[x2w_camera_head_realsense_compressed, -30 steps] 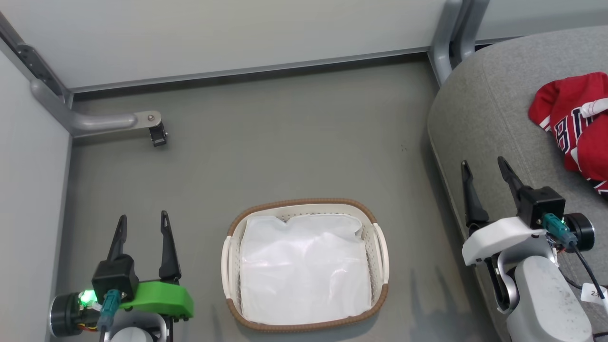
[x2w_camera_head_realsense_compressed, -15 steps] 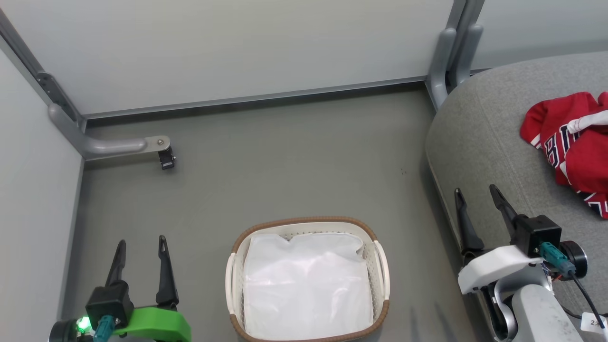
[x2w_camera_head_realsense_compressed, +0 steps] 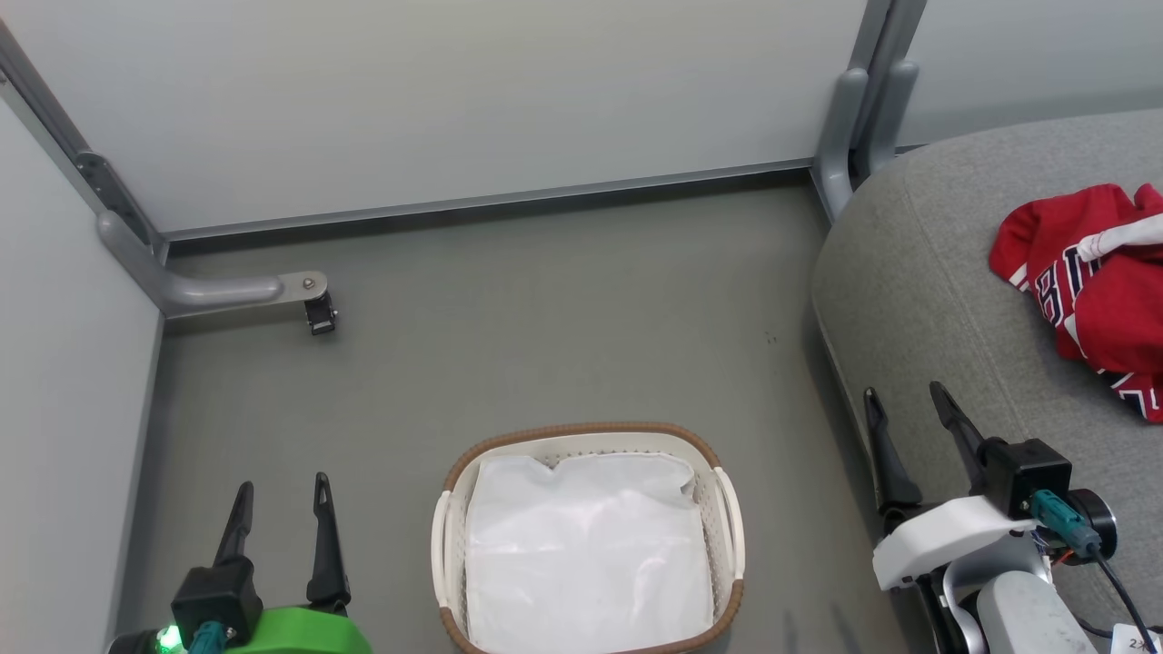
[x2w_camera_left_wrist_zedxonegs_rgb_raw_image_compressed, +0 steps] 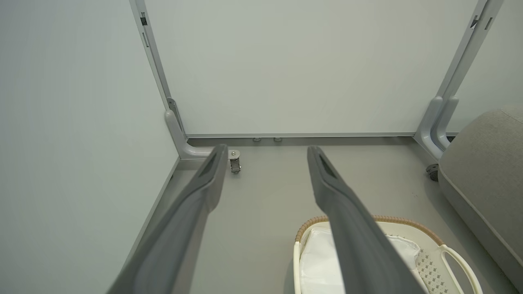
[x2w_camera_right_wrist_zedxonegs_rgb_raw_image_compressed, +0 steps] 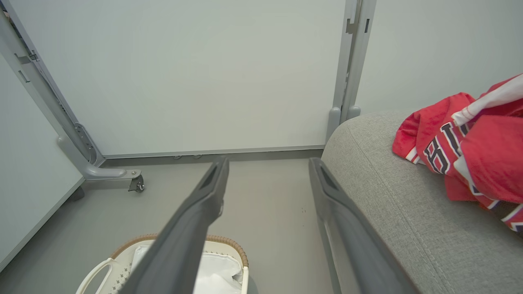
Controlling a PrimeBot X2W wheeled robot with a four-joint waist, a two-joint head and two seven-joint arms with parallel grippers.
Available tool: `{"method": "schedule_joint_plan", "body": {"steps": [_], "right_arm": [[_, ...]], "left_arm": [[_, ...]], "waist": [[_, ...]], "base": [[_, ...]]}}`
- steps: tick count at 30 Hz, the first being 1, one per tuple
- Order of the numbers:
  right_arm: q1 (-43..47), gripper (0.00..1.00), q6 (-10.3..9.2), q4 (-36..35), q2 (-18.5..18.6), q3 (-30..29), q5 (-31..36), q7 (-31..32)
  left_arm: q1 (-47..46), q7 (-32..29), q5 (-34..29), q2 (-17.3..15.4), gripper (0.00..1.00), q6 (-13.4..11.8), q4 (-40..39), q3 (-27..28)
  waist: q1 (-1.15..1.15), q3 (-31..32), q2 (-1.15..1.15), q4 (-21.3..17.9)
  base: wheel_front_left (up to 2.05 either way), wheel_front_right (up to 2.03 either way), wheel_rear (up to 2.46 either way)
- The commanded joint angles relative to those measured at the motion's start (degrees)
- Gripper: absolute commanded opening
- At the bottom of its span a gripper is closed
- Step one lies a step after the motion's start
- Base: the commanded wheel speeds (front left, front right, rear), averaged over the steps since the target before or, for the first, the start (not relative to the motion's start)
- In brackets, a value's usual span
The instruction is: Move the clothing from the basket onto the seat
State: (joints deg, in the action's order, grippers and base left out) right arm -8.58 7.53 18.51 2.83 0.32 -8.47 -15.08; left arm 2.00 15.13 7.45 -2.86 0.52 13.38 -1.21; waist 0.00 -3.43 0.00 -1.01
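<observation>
The red clothing [x2w_camera_head_realsense_compressed: 1090, 291] lies bunched on the grey seat [x2w_camera_head_realsense_compressed: 918, 300] at the right; black-and-white letters and white trim show on the clothing [x2w_camera_right_wrist_zedxonegs_rgb_raw_image_compressed: 470, 147] in the right wrist view, on the seat [x2w_camera_right_wrist_zedxonegs_rgb_raw_image_compressed: 392, 204]. The basket [x2w_camera_head_realsense_compressed: 589, 438] stands on the floor at bottom centre, holding just its white cloth liner [x2w_camera_head_realsense_compressed: 586, 554]. My left gripper [x2w_camera_head_realsense_compressed: 281, 495] is open and empty to the left of the basket [x2w_camera_left_wrist_zedxonegs_rgb_raw_image_compressed: 392, 222]. My right gripper [x2w_camera_head_realsense_compressed: 904, 404] is open and empty at the seat's left edge, apart from the clothing.
Pale partition panels [x2w_camera_head_realsense_compressed: 454, 100] wall in the grey floor at the back and left. A grey panel foot with a caster [x2w_camera_head_realsense_compressed: 320, 313] juts out at the left. Grey upright posts [x2w_camera_head_realsense_compressed: 863, 109] stand by the seat's far corner.
The head view has tilted, so everything sits lower in the picture. Both grippers stay open and empty. The basket and clothing have not moved.
</observation>
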Motion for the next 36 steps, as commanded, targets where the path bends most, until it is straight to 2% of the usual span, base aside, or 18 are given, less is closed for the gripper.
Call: {"method": "schedule_joint_plan", "body": {"steps": [1, 3, 4, 7, 21, 36], "right_arm": [[0.2, 1.0, -0.08, -0.13, 0.21, -0.01, -0.11, -0.12], [-0.13, 1.0, -0.08, -0.33, 0.22, -0.22, 0.35, -0.12], [-0.11, 0.0, 0.0, -0.11, 0.0, -0.14, 0.17, 0.0], [0.18, 0.0, 0.0, 1.28, -0.29, -0.18, -0.3, 0.24], [0.55, 0.0, -0.01, 0.14, -0.21, -1.48, -16.0, 4.3], [1.02, 0.0, -0.02, -0.97, -0.12, -2.52, -29.8, 7.74]], "left_arm": [[0.53, 0.0, 0.84, -0.1, 1.0, 0.38, 0.24, 0.19], [0.31, 0.0, 1.99, -0.1, 1.0, 0.84, 0.2, 0.36], [-0.02, -0.01, 1.91, 0.01, 0.0, 0.76, 0.11, 0.19], [-0.14, -0.21, 2.52, 0.18, 0.0, 0.78, 1.55, 0.18], [-1.8, -4.28, 17.99, 0.13, 0.0, 1.96, 1.4, 1.65], [-3.18, -7.75, 31.6, 0.08, 0.0, 3.01, 1.13, 2.84]], "waist": [[0.0, -0.18, 0.0, -0.11], [0.0, -0.33, 0.0, -0.13], [0.0, -0.31, 0.0, -0.13], [0.0, -0.32, 0.0, -0.12], [0.0, 0.09, 0.0, 0.0], [0.0, 0.5, 0.0, 0.14]], "base": [[0.0, 0.0, 0.0], [0.0, 0.0, 0.0], [0.0, 0.0, 0.0], [0.0, 0.0, 0.0], [0.0, 0.0, 0.0], [0.0, 0.0, 0.0]]}}
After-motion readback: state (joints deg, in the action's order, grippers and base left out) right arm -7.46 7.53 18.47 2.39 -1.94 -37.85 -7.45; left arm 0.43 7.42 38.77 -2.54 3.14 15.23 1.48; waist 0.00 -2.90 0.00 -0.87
